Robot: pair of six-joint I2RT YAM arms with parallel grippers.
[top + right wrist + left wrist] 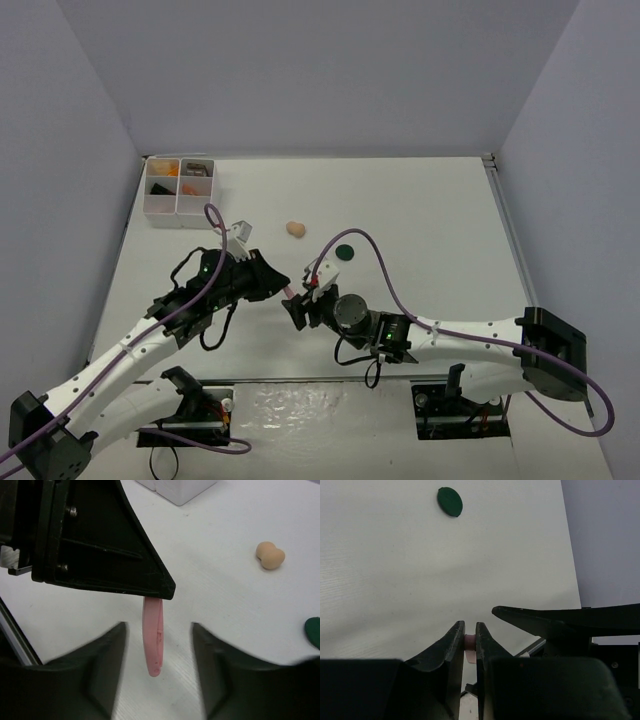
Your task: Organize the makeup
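Note:
A pink stick of the makeup is pinched at its upper end by my left gripper, which is shut on it; the stick shows as a pink end between the two black fingers. My right gripper is open, with a finger on either side of the stick and a gap to each. From above, the two grippers meet over the near middle of the table, left gripper facing right gripper. A beige sponge and a dark-green round compact lie just beyond them.
The white six-compartment box stands at the far left corner, with orange and dark items in its back cells. The sponge and the compact lie to the right in the right wrist view. Grey walls ring the table.

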